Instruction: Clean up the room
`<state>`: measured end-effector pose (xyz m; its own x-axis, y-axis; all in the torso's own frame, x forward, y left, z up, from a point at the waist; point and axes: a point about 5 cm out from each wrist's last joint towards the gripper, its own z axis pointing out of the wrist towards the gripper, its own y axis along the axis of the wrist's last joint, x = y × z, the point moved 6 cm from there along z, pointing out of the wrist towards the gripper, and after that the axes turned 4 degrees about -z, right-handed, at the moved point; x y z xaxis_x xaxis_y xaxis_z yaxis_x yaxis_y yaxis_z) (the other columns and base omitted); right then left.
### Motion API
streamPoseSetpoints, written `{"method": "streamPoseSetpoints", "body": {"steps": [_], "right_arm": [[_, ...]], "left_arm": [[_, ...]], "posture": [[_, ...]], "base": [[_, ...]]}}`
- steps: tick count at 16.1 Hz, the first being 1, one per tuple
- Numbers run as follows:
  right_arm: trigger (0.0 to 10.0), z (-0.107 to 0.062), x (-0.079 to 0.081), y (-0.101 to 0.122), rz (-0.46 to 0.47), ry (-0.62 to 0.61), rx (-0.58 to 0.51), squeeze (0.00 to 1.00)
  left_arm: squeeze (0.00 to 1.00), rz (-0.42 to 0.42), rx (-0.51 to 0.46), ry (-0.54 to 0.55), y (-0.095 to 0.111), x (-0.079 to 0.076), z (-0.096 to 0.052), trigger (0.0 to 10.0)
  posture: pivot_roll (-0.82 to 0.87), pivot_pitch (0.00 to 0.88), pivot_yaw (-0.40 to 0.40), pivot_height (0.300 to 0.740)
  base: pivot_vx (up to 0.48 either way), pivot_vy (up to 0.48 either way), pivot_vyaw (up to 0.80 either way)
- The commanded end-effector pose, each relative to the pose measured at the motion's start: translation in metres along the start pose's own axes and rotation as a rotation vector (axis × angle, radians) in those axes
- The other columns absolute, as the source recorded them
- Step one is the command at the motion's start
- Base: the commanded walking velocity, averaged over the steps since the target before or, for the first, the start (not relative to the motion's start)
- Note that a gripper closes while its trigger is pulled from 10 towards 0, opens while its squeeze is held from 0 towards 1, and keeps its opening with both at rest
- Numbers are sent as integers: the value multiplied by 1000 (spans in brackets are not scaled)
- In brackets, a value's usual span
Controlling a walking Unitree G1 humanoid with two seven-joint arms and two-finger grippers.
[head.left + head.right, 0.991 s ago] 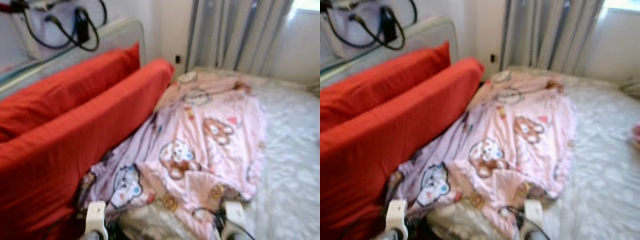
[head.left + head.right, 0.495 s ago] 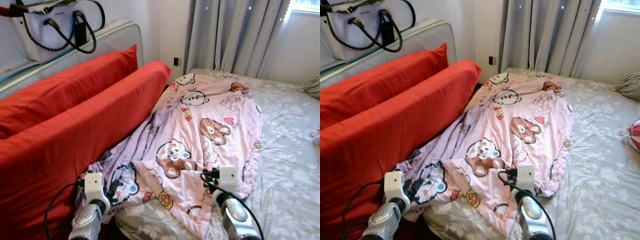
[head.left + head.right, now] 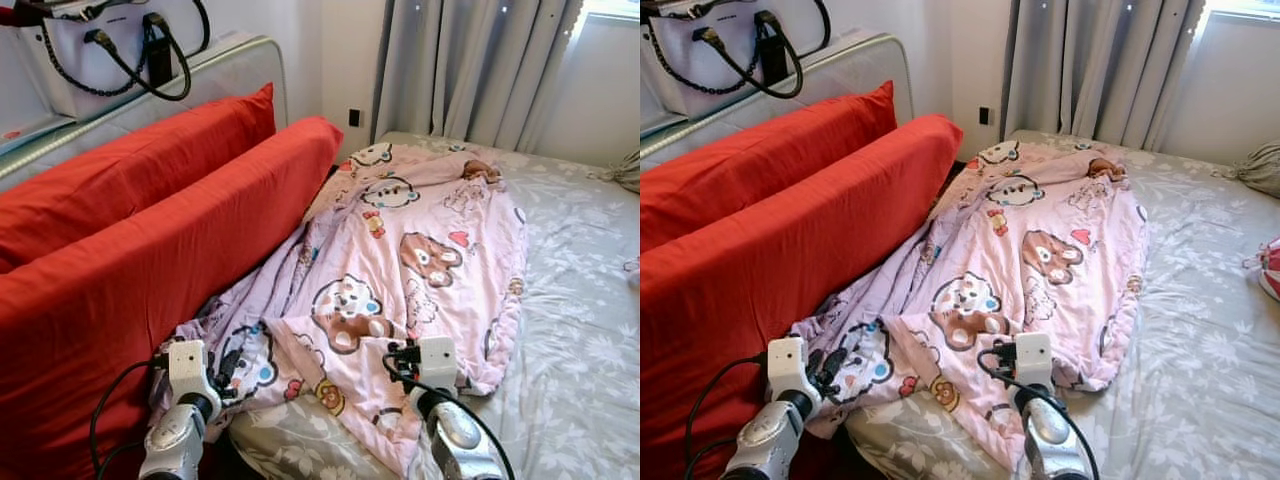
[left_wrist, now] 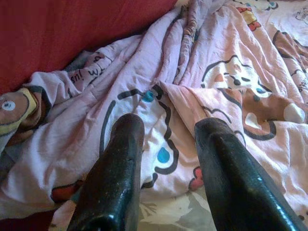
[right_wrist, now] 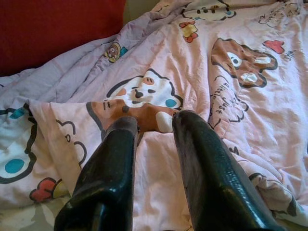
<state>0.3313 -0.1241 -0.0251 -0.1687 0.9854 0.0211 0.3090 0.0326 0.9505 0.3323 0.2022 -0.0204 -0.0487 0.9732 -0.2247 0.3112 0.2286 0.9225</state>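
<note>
Bed (image 3: 580, 330): we saw a grey sheet w/ pale flower print, soft and lightly creased; its far right side ran off the frame.
Red cushions (image 3: 170, 260): two long padded bolsters in plain red cloth, leaning along the bed's left side; their near ends were cut off at the frame edge.
Headboard (image 3: 235, 65): pale, padded, behind the cushions, mostly hidden by them.
Blanket (image 3: 400, 250): pink-lilac, thin and rumpled, printed w/ cartoon bears and dogs. It lay down the bed's left half, its left edge bunched against the lower cushion, near corner folded over itself. What lay under it, we couldn't tell.
Curtains (image 3: 470, 70): grey, hanging in vertical folds behind the bed; tops cut off.
Handbag (image 3: 100, 45): white w/ black straps, on the ledge above the headboard; its top was out of frame.
Left gripper (image 4: 166, 159): low over the blanket's near-left corner, beside the cushion. Black fingers (image 4: 118, 173), glossy and rounded, stood apart w/ nothing between them.
Right gripper (image 5: 151, 144): over the folded near part of the blanket, by a bear print. Fingers (image 5: 202, 163) parted, a narrow gap, holding nothing.
Pink-red item (image 3: 1270, 270): at the right frame edge on the sheet, too cut off to identify.
</note>
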Motion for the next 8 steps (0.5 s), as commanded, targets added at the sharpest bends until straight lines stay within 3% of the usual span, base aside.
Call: {"method": "streamPoseSetpoints", "body": {"steps": [1, 8], "right_arm": [[10000, -2, -1, -2, 3, -2, 4, 0], [10000, -1, 1, -6, -1, 2, 30, 0]], "left_arm": [[0, -7, -10, -8, 1, -2, 0, 10000], [0, -7, -3, -15, -1, -4, 0, 10000]], "posture": [[19, 12, 2, 686], [22, 19, 1, 686]], "base": [[0, 0, 0], [0, 0, 0]]}}
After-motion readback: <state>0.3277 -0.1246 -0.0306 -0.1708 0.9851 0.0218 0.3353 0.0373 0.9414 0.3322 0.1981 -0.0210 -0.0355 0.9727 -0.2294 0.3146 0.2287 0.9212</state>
